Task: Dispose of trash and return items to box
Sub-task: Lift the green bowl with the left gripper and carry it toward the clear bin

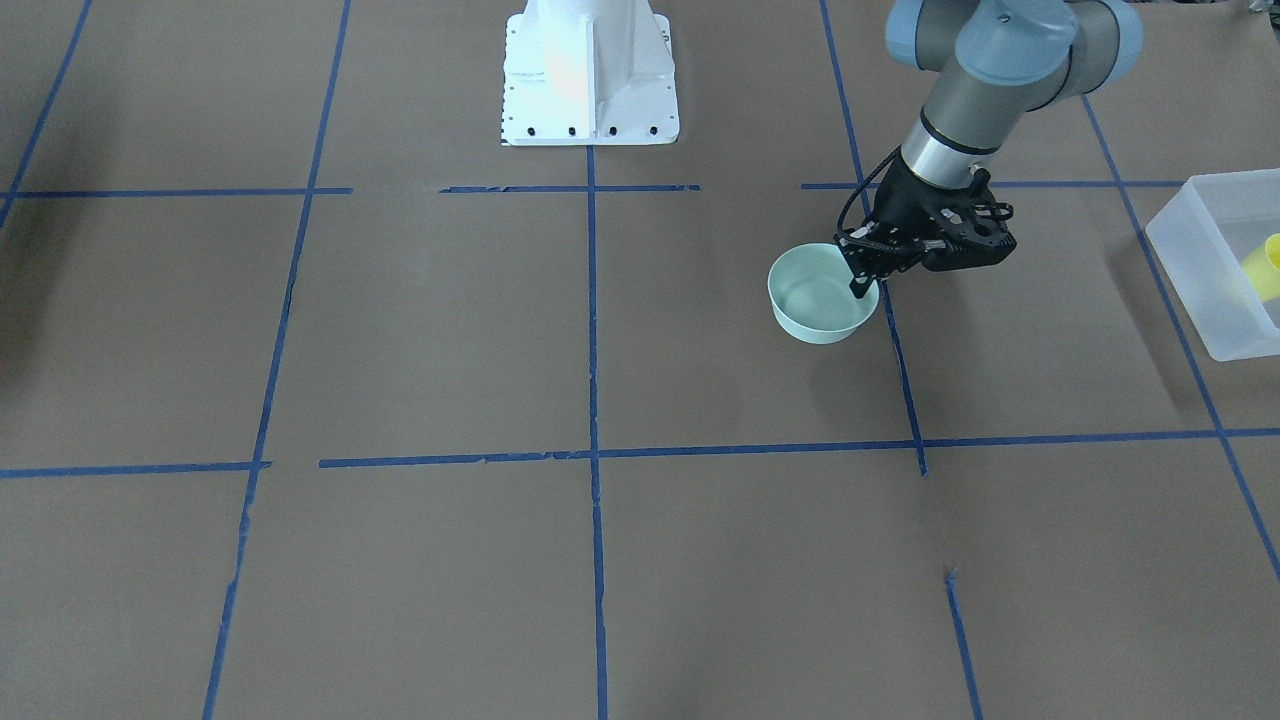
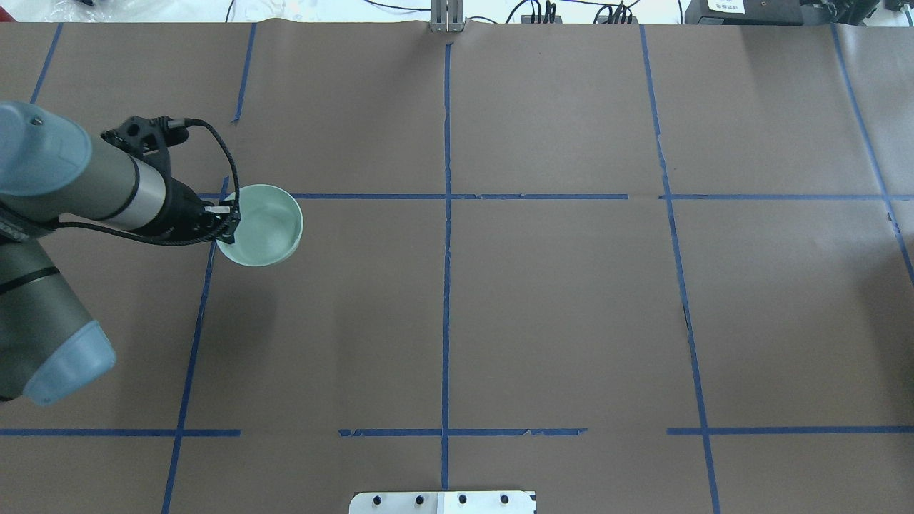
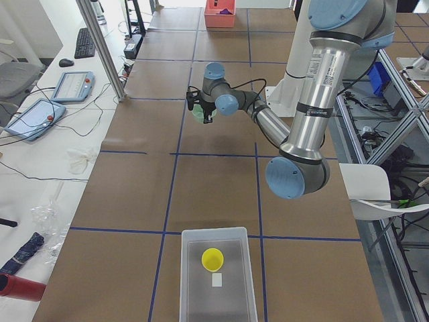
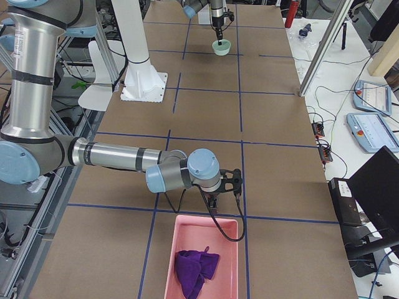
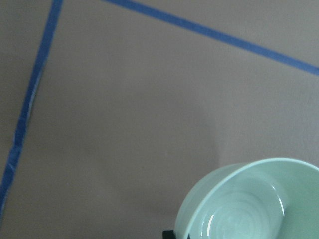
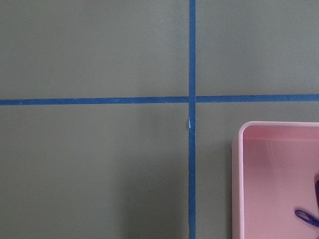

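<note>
Exterior left: one bowl (image 3: 198, 115), one cup (image 3: 213, 259).

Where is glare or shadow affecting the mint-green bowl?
Front-facing view: the round pale mint-green plastic bowl casts a soft shadow toward the camera; the white metal robot base is blown out. Left wrist view: small highlights inside the bowl.

Mint-green bowl (image 1: 810, 305); yellow cup (image 3: 212, 259); pink bin (image 4: 225, 258); purple cloth (image 4: 193, 265).

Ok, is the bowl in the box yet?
No, the bowl is out by the left gripper, far from the box holding the cup.
</note>
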Robot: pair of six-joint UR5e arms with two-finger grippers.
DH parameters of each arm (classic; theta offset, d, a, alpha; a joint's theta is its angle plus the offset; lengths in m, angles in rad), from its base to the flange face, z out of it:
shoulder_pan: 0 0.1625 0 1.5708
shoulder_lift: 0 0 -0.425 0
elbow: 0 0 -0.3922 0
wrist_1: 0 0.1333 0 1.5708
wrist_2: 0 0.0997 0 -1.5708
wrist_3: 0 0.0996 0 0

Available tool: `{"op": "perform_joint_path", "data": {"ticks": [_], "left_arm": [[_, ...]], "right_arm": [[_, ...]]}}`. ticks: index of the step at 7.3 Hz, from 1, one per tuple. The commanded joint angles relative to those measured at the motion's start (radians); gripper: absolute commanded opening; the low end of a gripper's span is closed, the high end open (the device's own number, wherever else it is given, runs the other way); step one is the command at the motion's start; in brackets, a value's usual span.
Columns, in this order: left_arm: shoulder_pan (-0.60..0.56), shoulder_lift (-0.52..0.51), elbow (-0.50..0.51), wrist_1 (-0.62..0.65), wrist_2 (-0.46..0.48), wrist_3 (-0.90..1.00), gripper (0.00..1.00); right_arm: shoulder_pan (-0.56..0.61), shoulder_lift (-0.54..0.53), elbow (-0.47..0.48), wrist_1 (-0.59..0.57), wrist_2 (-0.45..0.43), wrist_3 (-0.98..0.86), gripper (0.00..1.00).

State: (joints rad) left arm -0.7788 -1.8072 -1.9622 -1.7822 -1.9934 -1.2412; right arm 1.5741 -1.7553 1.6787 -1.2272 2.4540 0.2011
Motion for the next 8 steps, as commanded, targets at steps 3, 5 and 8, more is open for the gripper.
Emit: {"op": "perform_joint_path", "data": {"ticks": [3,5,8], "left_arm": [[-0.267,0.135,0.026,0.012,-0.094,0.497,0.00],[-0.458,0.222,0.107,0.004,-0.161,0.837,0.00],[-0.725,0.269,0.288,0.000,-0.196,1.286,0.00]], "right_arm": [[-0.014,0.003,-0.001,0.000,-0.018,0.000,1.00],[-0.019,0.005,-0.001,0.000,-0.027,0.000,1.00],[-0.019,0.005,-0.001,0.002,-0.027,0.000,1.00]]}}
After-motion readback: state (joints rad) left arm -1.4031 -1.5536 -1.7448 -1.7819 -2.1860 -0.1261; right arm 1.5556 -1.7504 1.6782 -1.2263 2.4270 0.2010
